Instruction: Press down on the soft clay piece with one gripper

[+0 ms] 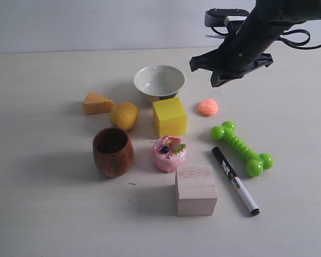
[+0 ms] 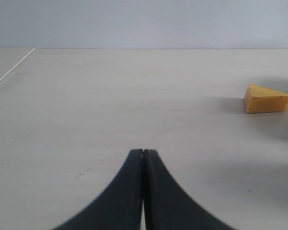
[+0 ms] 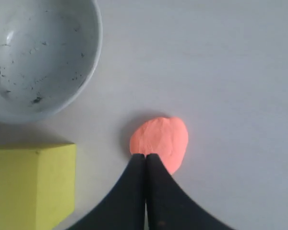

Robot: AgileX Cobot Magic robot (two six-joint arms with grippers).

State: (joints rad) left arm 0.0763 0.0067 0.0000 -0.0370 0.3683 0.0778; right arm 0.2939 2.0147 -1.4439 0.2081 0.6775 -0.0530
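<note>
The soft clay piece (image 1: 208,107) is a small salmon-orange lump on the table, right of the yellow cube (image 1: 169,116). My right gripper (image 1: 216,81) hangs in the air behind and above it, apart from it. In the right wrist view the gripper (image 3: 145,155) is shut with nothing between its fingers, and its tips overlap the near edge of the clay (image 3: 161,138). My left gripper (image 2: 143,151) is shut and empty over bare table, and it does not show in the exterior view.
Left of the clay stand a white bowl (image 1: 159,82), a cheese wedge (image 1: 97,103), a lemon (image 1: 124,115) and a wooden cup (image 1: 113,151). Nearer the front are a pink toy cake (image 1: 169,153), a wooden block (image 1: 195,190), a black marker (image 1: 235,180) and a green bone toy (image 1: 242,148).
</note>
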